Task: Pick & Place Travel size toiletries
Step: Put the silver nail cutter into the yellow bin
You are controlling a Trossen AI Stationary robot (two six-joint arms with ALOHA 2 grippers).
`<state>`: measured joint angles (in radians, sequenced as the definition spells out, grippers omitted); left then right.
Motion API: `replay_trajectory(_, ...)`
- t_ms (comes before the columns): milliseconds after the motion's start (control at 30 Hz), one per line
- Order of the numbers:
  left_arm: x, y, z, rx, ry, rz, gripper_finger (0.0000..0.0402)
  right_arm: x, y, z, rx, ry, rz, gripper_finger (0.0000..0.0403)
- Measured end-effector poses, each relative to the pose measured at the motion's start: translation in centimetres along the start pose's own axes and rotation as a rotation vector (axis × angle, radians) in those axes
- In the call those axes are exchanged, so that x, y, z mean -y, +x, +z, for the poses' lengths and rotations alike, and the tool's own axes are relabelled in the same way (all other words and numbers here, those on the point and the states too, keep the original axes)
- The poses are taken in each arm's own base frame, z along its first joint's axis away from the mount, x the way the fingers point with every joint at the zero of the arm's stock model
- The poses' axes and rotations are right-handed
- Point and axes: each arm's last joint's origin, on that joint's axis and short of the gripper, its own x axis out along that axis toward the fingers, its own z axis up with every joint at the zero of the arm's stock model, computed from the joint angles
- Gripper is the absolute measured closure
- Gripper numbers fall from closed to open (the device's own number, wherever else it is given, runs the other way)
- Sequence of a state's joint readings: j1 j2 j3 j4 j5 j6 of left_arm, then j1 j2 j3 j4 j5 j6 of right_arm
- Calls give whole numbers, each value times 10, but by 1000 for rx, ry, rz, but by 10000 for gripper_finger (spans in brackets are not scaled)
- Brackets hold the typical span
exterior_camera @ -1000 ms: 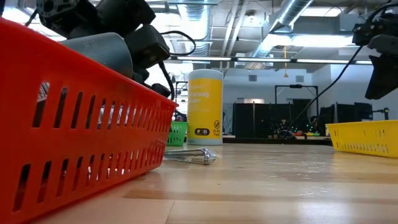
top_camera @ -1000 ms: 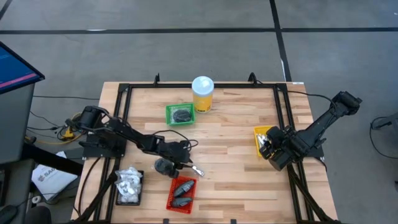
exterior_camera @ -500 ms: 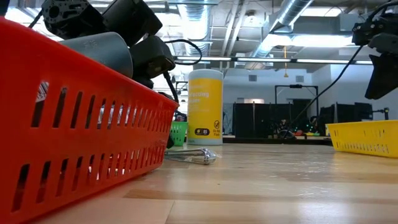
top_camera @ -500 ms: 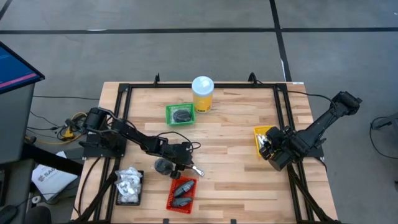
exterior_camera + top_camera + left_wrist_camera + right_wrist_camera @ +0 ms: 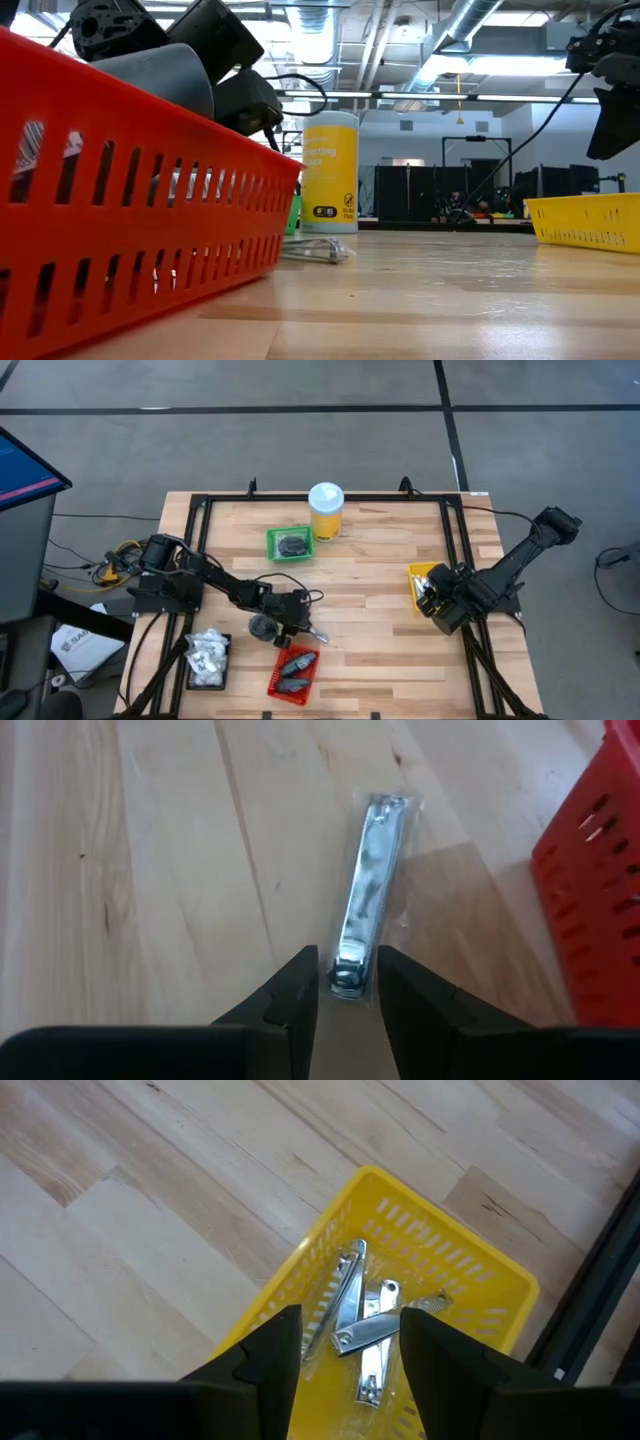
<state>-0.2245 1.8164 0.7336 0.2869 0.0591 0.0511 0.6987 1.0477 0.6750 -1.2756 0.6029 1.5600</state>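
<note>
A silvery nail clipper (image 5: 365, 895) in a clear wrapper lies flat on the wooden table just beyond the red tray (image 5: 272, 680); it also shows in the high view (image 5: 317, 632) and the low view (image 5: 318, 250). My left gripper (image 5: 348, 985) is low over the table (image 5: 305, 625), open, with one finger on each side of the clipper's near end. My right gripper (image 5: 350, 1345) is open and hovers over the yellow tray (image 5: 465, 1245) near the table's right edge (image 5: 432, 595). Several more clippers (image 5: 365, 1325) lie in that tray. My left gripper's fingers (image 5: 300, 990) stand along the clipper, one on each side of its near end (image 5: 347, 975), slanting down from the table's left. I cannot tell whether they touch the clipper or its wrapper. The clipper lies flat on the table.
The red tray (image 5: 130, 230) holds grey items (image 5: 295, 670) just near of the left gripper. A black tray (image 5: 190, 678) with white sachets sits near the left corner. A green tray (image 5: 272, 543) and the tall yellow jar (image 5: 326, 512) stand toward the far edge.
My left gripper has moved down toward the table, closing in on the clipper. In the low view the red tray has shifted a little to the right.
</note>
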Motion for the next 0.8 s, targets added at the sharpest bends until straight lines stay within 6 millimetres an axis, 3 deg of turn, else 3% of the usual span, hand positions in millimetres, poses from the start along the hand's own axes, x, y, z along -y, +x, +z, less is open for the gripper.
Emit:
replay_trajectory(333, -2, 3, -2, -9, 25, 32, 308, 0, 0, 0, 0, 1, 1, 249)
replay_trajectory(533, -2, 5, -6, -38, 22, 40, 374, 0, 0, 0, 0, 2, 2, 249)
replay_trajectory(800, -2, 3, -5, -36, 17, 51, 375, 0, 0, 0, 0, 4, 4, 252)
